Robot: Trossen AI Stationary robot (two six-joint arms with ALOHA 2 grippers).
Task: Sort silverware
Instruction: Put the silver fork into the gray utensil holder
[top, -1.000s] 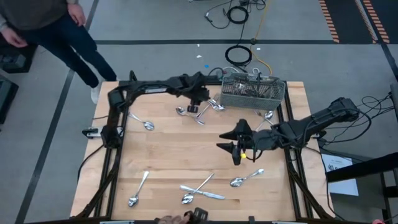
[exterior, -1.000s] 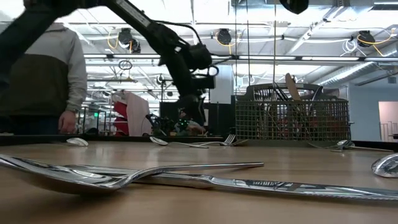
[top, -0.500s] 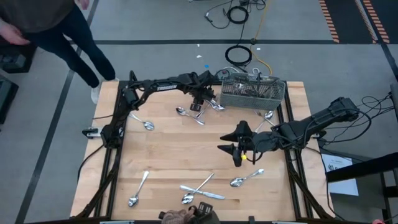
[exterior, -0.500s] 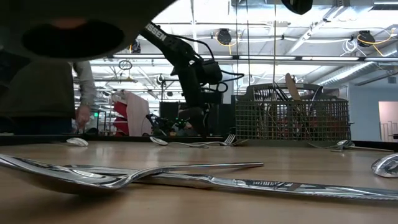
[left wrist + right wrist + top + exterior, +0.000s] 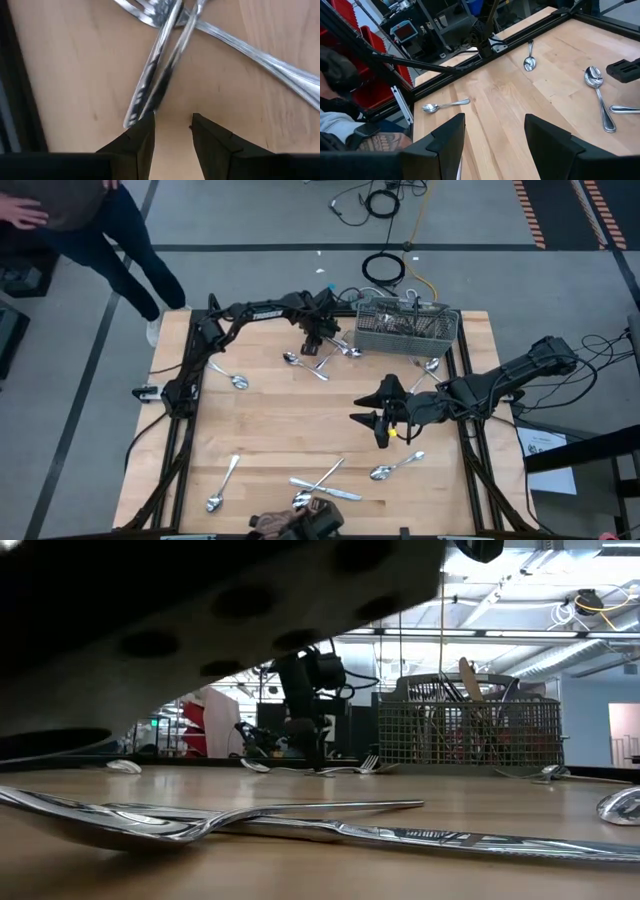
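Silverware lies scattered on the wooden table: crossed pieces (image 5: 318, 363) by the far edge, a spoon (image 5: 237, 381) at the left, more (image 5: 325, 486) near the front. My left gripper (image 5: 319, 346) stands open low over the crossed pieces, fingers pointing steeply down. In the left wrist view two handles (image 5: 152, 92) lie side by side just ahead of its gripper (image 5: 172, 120), with nothing between the fingers. My right gripper (image 5: 384, 418) hangs open above the table's middle right, empty. The wire-mesh basket (image 5: 406, 328) stands at the far edge, holding several pieces.
A person's hand (image 5: 296, 525) reaches over the table's near edge and blocks the upper left of the low view (image 5: 150, 630). Another person (image 5: 90, 220) stands beyond the far left corner. A spoon (image 5: 396, 468) lies below my right gripper. Bare wood lies mid-table (image 5: 290, 420).
My left gripper has sunk toward the crossed silverware and shifted a little toward the basket, tipping more steeply down, still open. A hand at the near edge has come across the low camera. The person at the far left has stayed in about the same place.
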